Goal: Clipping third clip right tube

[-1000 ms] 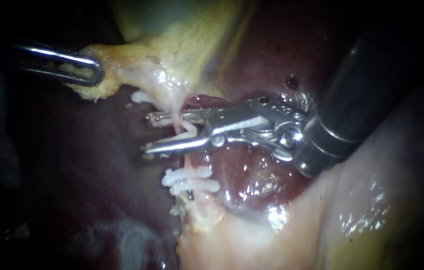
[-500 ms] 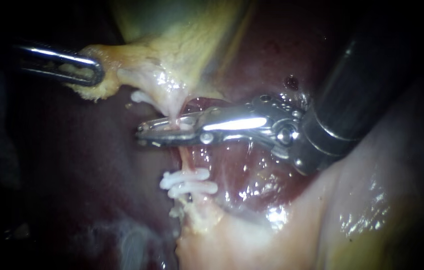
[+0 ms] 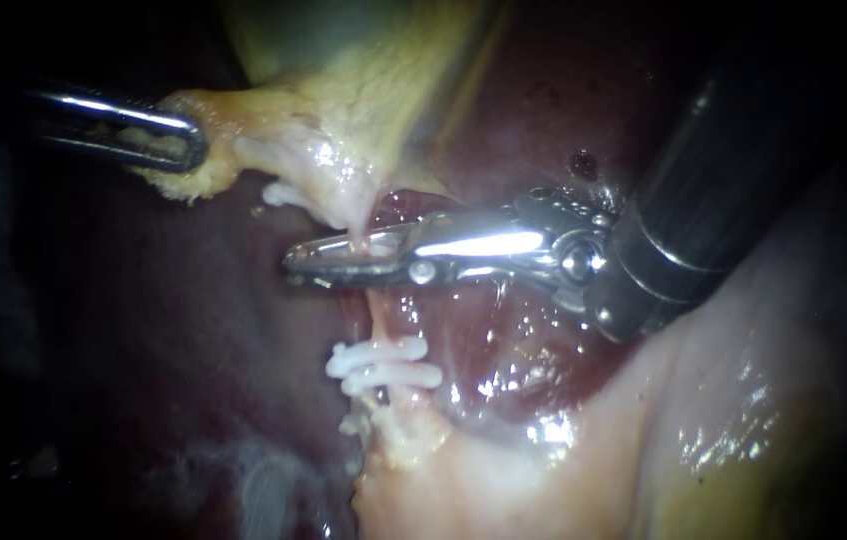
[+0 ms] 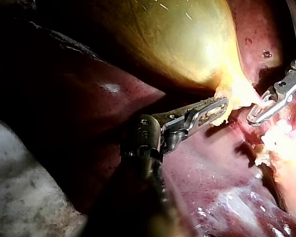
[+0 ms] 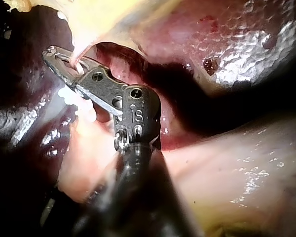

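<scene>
- Steel, slim and bright: the right instrument (image 3: 295, 267) comes in on a dark shaft from the upper right. Its two jaws are pressed together across the thin pale pink tube (image 3: 380, 315), one jaw on each side.
- The tube drops from the glistening yellowish gallbladder (image 3: 343, 120), passes through those jaws, and runs on to the two white clips (image 3: 383, 365).
- The white clips sit side by side on the tube, near the jaws but not touching them.
- The silver left instrument (image 3: 198, 142) has its jaws clamped on the gallbladder's ragged yellow edge — tissue fills the gap between them.
- Wet, dark red liver (image 3: 173, 330) lies behind and around all of this.
- Whether a clip sits inside the closed right jaws cannot be told.
</scene>
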Controlling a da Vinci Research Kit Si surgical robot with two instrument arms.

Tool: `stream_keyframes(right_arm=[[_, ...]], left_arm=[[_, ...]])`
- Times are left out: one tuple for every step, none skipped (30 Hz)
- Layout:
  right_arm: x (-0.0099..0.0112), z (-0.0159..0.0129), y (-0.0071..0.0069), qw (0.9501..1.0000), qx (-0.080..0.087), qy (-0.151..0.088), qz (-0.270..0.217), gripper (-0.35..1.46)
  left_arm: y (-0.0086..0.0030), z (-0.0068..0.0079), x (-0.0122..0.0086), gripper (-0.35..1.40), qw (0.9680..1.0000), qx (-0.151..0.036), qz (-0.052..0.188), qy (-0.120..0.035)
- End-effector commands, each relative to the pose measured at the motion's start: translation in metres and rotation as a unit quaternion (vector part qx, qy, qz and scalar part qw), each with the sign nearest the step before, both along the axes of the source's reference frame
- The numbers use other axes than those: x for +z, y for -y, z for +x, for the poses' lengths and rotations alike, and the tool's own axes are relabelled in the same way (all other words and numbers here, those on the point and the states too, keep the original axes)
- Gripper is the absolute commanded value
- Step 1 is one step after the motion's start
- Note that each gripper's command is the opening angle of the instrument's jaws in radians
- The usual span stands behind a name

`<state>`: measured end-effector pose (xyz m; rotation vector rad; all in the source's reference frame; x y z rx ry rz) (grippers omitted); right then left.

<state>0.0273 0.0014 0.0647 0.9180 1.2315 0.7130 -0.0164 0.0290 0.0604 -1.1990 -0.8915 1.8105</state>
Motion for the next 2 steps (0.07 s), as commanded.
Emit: stream_keyframes(right_arm=[[0.0001, 0.0000, 0.0000, 1.0000, 0.000, 0.001, 0.000, -0.35], [0.0001, 0.0000, 0.0000, 1.0000, 0.000, 0.001, 0.000, -0.35]], left_arm=[[0.0000, 0.0000, 0.0000, -0.35, 1.0000, 0.000, 0.000, 0.000], [0.0000, 0.0000, 0.0000, -0.35, 1.0000, 0.000, 0.000, 0.000]])
